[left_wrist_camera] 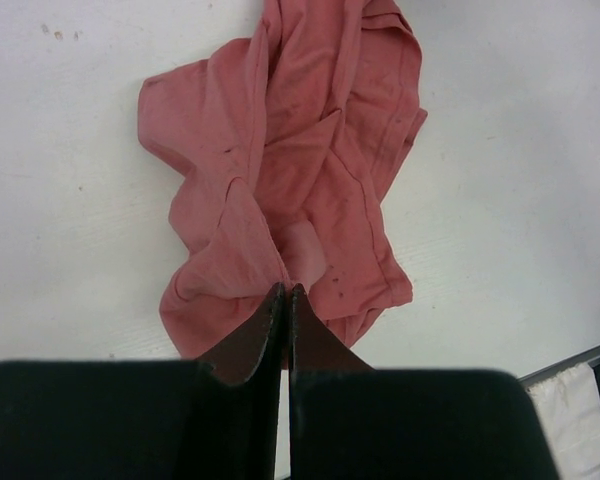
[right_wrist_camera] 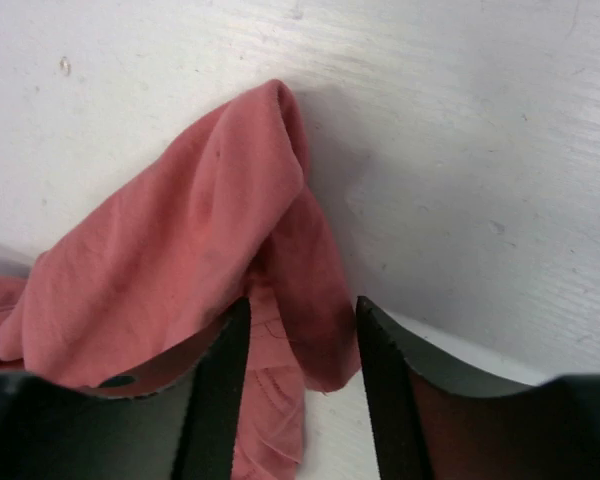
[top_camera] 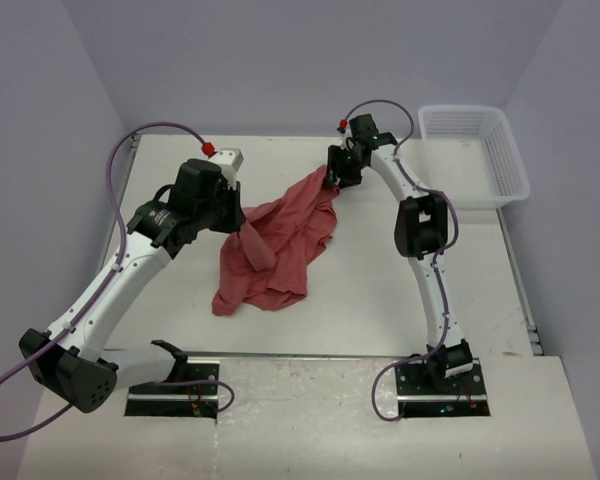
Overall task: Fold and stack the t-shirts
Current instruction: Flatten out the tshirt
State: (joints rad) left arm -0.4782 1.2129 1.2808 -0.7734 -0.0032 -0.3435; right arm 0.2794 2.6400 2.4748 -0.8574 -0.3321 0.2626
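From its base at the near left, the left arm leans in over the white worktop [top_camera: 380, 300] with its wrist tipped down. The left hand [left_wrist_camera: 285, 290] is clamped tight on a raised ridge at the left side of the plain brick-red cloth t-shirt [top_camera: 280, 250], which lies crumpled mid-worktop. Farther off, the right arm rises from its base, bends at the elbow and reaches leftward to the t-shirt's far tip. There the right hand [right_wrist_camera: 302, 305] points down, part open, with its fingers either side of a bunched fold.
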